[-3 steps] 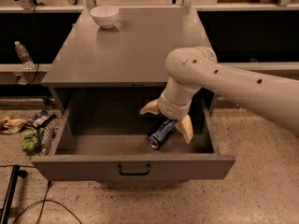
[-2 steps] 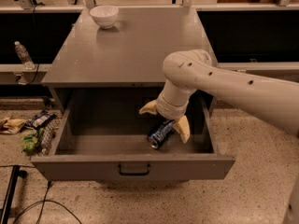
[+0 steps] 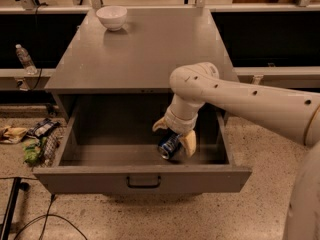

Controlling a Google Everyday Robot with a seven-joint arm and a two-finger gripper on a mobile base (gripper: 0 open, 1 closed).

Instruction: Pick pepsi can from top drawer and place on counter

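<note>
The top drawer (image 3: 142,179) is pulled wide open below the counter (image 3: 145,49). The pepsi can (image 3: 169,146), dark blue with a silver end, lies tilted on the drawer floor near the front, right of centre. My gripper (image 3: 174,135) reaches down into the drawer from the right. Its two yellowish fingers (image 3: 190,144) are spread apart, one on each side of the can's upper part. I cannot tell whether they touch the can. The can rests low in the drawer.
A white bowl (image 3: 112,17) stands at the counter's back left. A clear water bottle (image 3: 24,58) stands on a ledge at the left. Wrappers and litter (image 3: 35,139) lie on the floor left of the drawer. Cables (image 3: 30,219) run at bottom left.
My arm has shifted slightly left and the gripper has sunk a little lower around the can. The can has hardly moved.
</note>
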